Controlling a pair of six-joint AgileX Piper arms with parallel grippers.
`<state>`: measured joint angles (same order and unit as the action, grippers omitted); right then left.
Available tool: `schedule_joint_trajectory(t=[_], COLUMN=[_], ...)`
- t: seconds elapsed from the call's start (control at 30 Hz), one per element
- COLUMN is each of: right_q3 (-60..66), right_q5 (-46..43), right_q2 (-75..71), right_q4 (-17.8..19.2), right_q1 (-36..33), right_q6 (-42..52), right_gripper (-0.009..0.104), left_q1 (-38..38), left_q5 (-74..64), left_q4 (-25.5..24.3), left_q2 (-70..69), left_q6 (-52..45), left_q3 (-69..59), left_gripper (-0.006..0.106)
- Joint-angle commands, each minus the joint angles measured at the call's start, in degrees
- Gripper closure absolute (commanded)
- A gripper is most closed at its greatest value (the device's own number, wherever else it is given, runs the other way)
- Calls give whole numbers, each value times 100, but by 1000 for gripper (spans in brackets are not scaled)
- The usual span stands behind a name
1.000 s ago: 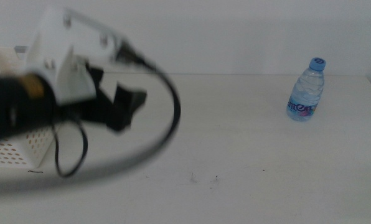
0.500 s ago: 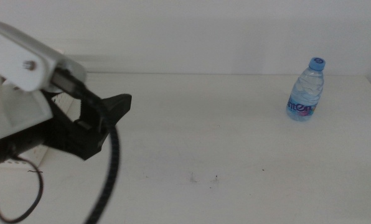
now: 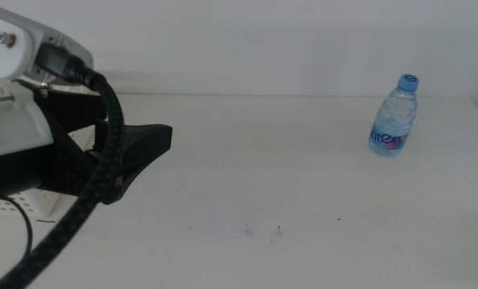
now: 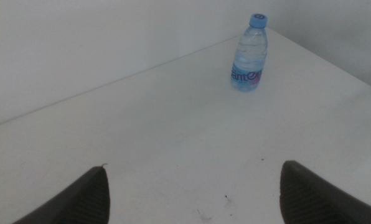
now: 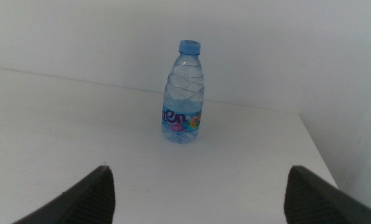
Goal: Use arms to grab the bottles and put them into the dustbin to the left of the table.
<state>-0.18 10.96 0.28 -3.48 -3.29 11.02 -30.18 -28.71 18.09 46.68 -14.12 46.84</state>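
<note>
A small clear water bottle [image 3: 394, 116] with a blue cap stands upright at the far right of the white table [image 3: 287, 177]. The left wrist view shows the bottle [image 4: 249, 55] far ahead, and the right wrist view shows the bottle [image 5: 184, 93] straight ahead. My left gripper [image 3: 147, 148] hangs over the table's left side, pointing right. In its own view the left gripper [image 4: 195, 190] is open and holds nothing. My right gripper [image 5: 201, 199] is open and empty too, well short of the bottle, and is out of the middle view. The dustbin [image 3: 2, 207] is mostly hidden behind the left arm.
The left arm's white housing [image 3: 14, 48] and thick black cable [image 3: 95, 177] fill the near left of the middle view. A few dark specks [image 3: 263, 231] mark the tabletop near the front. The table's right edge lies just past the bottle.
The left arm has drawn back to the left and toward the camera, and its gripper now points right over the table. The bottle has not moved.
</note>
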Motion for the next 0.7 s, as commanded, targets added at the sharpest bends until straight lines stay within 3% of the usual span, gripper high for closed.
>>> schedule_joint_trajectory(t=[0.0,0.03,0.23,0.37,0.53,0.67], right_q3=[18,18,18,18,-158,-158], right_q5=[-32,-276,-1096,-1941,-2845,-3929], right_q2=[-28,-28,68,1374,3199,4442], right_q4=[35,190,165,83,-459,-429], right_q1=[49,49,49,49,49,49], right_q6=[36,105,-246,-246,-258,-276], right_gripper=[18,18,18,18,18,18], left_q1=[-8,-8,-8,-8,-8,-8], left_q5=[92,92,104,116,116,116], left_q4=[-28,-28,-28,-28,-28,-28], left_q2=[-14,-14,-14,-14,-14,-14], left_q6=[66,66,55,55,55,55], left_q3=[41,41,41,41,41,41], left_gripper=[7,7,7,7,7,7])
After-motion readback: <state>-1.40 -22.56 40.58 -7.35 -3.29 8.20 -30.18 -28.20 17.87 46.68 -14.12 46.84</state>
